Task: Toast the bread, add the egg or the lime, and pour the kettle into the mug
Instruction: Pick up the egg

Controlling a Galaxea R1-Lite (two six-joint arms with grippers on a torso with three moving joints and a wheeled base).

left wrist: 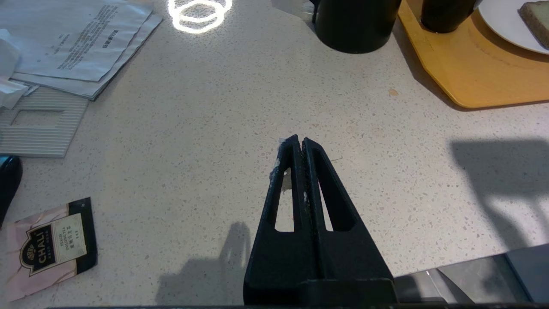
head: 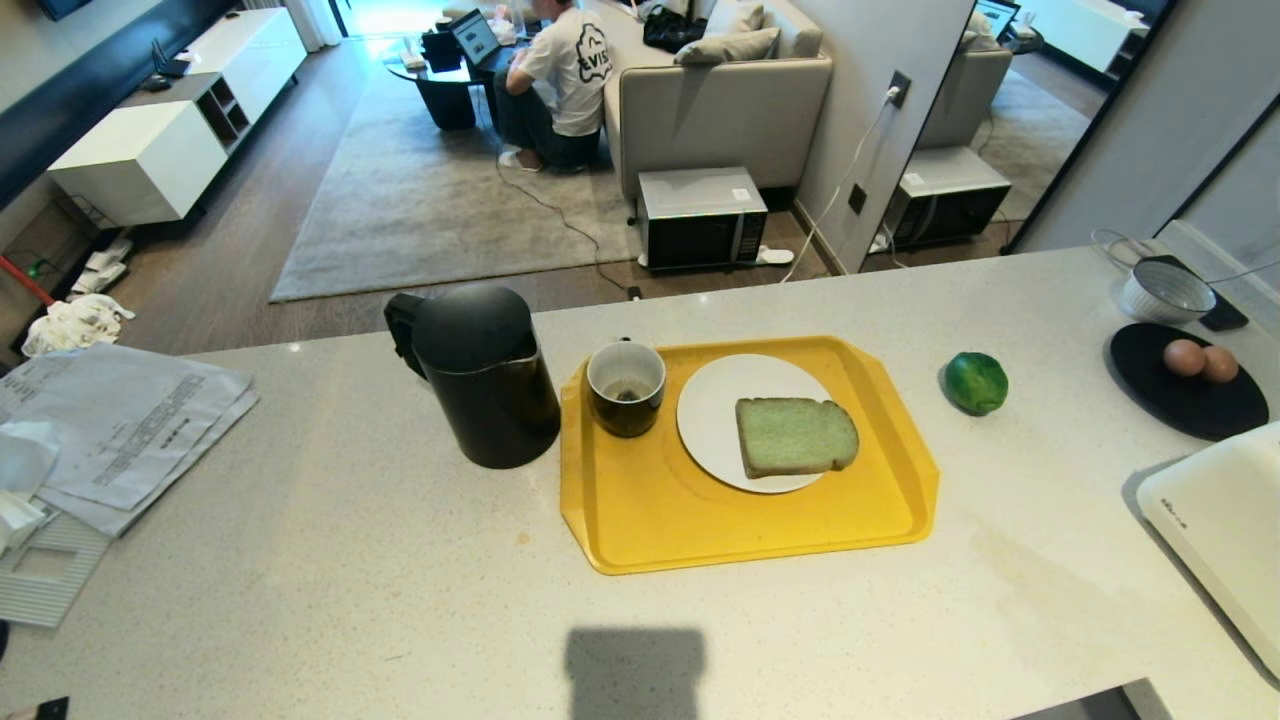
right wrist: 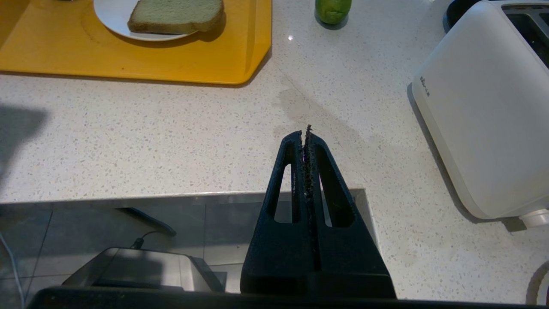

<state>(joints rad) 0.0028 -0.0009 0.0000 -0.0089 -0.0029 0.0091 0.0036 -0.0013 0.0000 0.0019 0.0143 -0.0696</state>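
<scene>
On speckled pale counter (head: 350,560), living-room backdrop.

The left hand (left wrist: 299,143) is matte black plastic: two long tapering fingers (left wrist: 285,189), each cut through with a narrow slot-shaped window, rising from a broad black base. White flecks cling along one finger's edges. The right hand (right wrist: 305,133) has the same black, slotted, wedge-shaped build, with rough, frayed-looking dark padding along the inner faces of its fingers (right wrist: 291,180).

Yellow tray (head: 640,520); greenish bread (head: 795,436) (tan crust); black kettle (head: 485,375); green lime (head: 976,382); speckled counter (head: 400,600)
</scene>
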